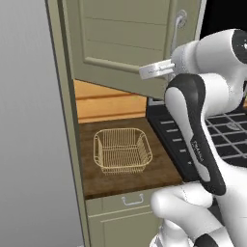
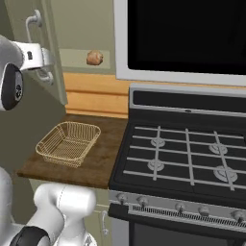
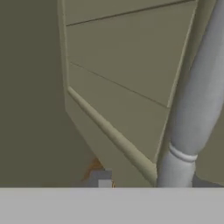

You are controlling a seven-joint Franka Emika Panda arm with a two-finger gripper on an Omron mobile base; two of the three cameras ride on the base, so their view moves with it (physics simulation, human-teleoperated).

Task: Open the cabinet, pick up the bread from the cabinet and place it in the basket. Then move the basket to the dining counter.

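I have the cabinet [image 1: 120, 43] door swung partly open, and my gripper [image 2: 47, 60] sits at its bar handle [image 3: 197, 100]. I cannot tell whether the fingers are spread or pinching the bar; the hand view shows the handle close up beside the door panel, not the tips around it. So step one looks underway or nearly done. The bread [image 2: 94, 58] lies on the cabinet shelf, untouched. The basket [image 1: 122, 150] stands empty on the worktop [image 1: 164, 169] below, beside the stove [image 2: 192, 153]. Left to do, as I judge it: fetch the bread, drop it in the basket, carry the basket to the dining counter. I can read no labels or writing anywhere.
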